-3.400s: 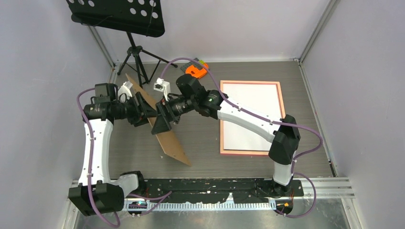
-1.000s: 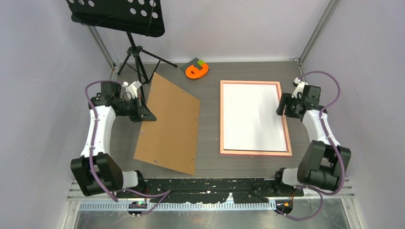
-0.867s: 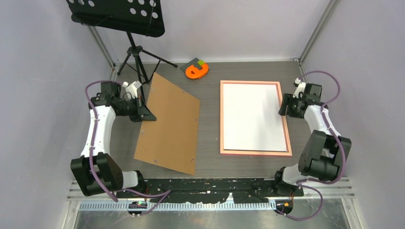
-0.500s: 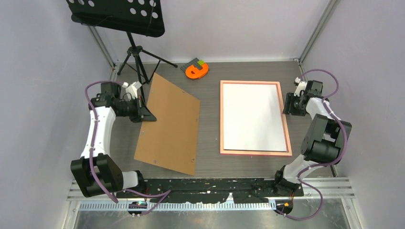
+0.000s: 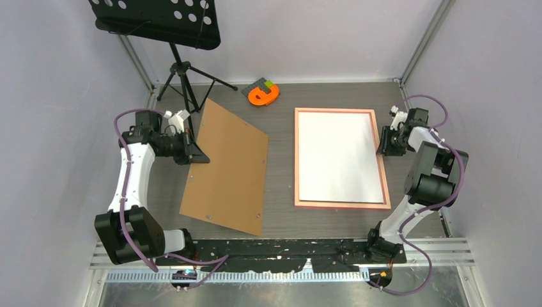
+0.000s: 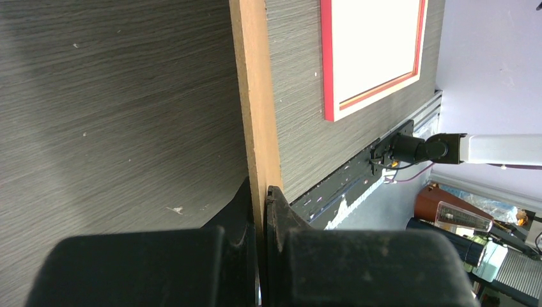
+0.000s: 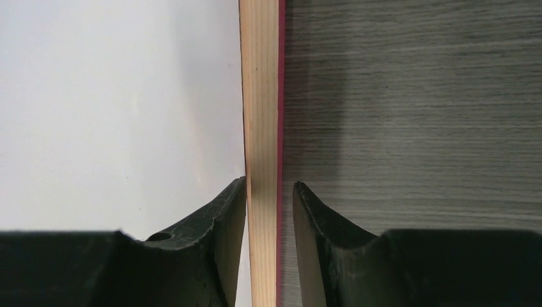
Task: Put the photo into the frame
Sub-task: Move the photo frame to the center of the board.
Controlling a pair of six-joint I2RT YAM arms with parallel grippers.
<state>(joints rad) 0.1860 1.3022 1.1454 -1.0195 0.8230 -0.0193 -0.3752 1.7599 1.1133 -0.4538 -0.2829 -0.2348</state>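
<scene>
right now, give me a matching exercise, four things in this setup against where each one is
Things:
1 board
2 frame
3 orange roll
4 music stand

Places:
A far left corner, on tripod legs
B flat on the right half of the table
C far edge, near the middle
D left half, one edge pinched by the left gripper

Pairs: 1-D, 2-B, 3-C, 4-A

Grey wood-grain table (image 5: 281, 160) carrying everything, brown board (image 5: 227, 169) held tilted over its left half, pink-bordered frame (image 5: 342, 204) lying flat on the right, orange tape-like object (image 5: 263, 96) sitting near the far edge, black tripod (image 5: 184, 77) standing at the far left corner.
</scene>
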